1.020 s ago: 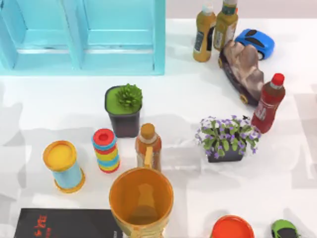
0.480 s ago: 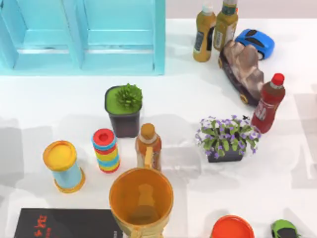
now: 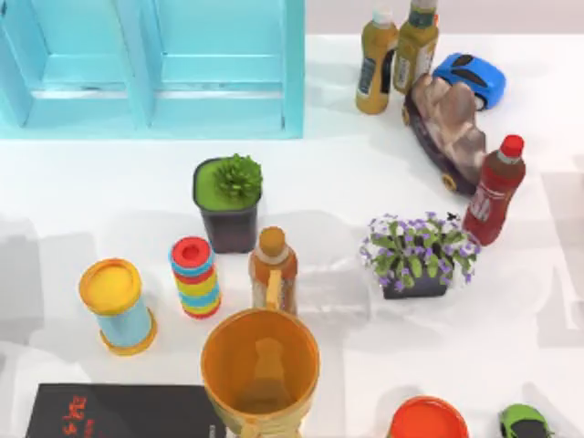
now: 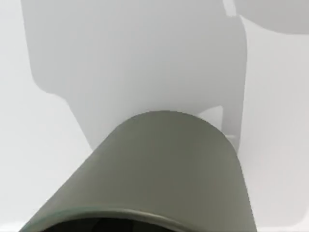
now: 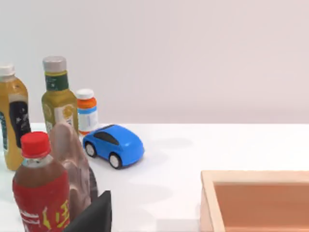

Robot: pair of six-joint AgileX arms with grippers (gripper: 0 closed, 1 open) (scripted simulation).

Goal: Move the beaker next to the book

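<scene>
**Inspector:** What is changing since the earlier frame?

**Assistant:** Only the grey shadows at the left of the bench point(image 3: 365, 173) are shifting, drawing in toward the left edge. Every item is sitting where it was, the beaker point(image 3: 260, 370) and the book point(image 3: 119, 411) included.

**Inspector:** Where is the task's thing standing?

**Assistant:** The beaker, an open orange vessel, is standing upright at the near edge, a little left of centre. The book is lying flat just to its left. From above, the beaker's body is overlapping the book's right end, so I cannot tell whether they are touching.

**Inspector:** And the arms?

**Assistant:** I cannot tell the state of the left end effector or the right end effector. The left wrist view is showing a grey rounded body point(image 4: 159, 174) over bare bench. The right wrist view is looking across the far right items.

**Inspector:** Which step is in hand?

**Assistant:** In my judgement the beaker is already standing beside the book, so placement seems done. The moving shadows suggest the left arm is travelling. The next move calls for keeping that arm clear of the tall beaker.

**Inspector:** Any legible writing?

**Assistant:** None. The book is carrying small red markings, and the red bottle point(image 5: 41, 193) is showing yellow characters. Neither is readable.
</scene>
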